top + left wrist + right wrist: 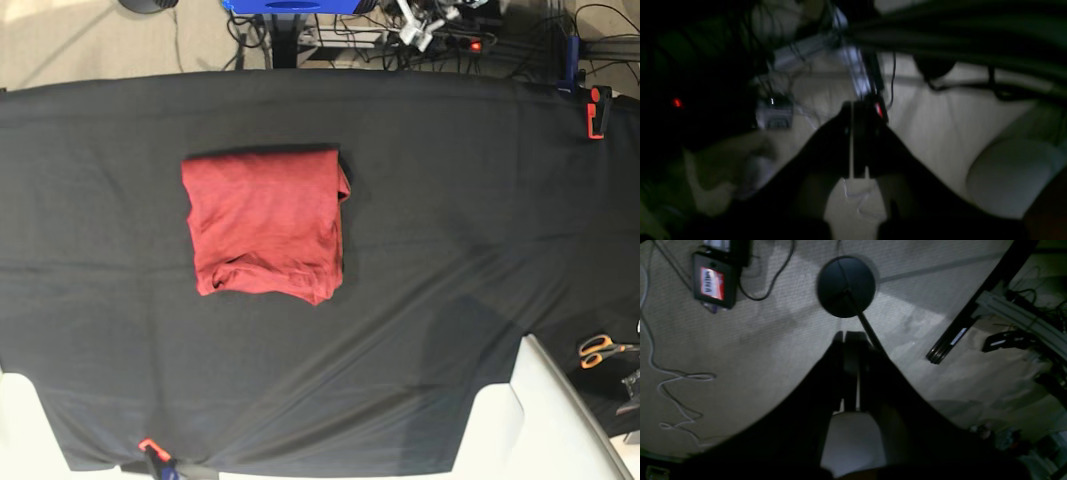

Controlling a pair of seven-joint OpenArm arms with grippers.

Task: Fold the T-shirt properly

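Observation:
The brick-red T-shirt [265, 225] lies folded into a compact, roughly square packet on the black table cloth [450, 220], left of centre in the base view. Its lower edge is a little rumpled. Neither gripper shows in the base view. The left gripper [855, 108] has its dark fingers pressed together and holds nothing; behind it I see dim floor and cables. The right gripper [847, 336] is also shut and empty, over beige carpet. The shirt is in neither wrist view.
Orange-handled scissors [600, 350] lie at the right edge. Orange clamps [597, 108] [150, 447] pin the cloth. White arm parts [540, 420] sit at the front right corner. The right wrist view shows a round black stand base [846, 286] and a labelled black box [715, 283].

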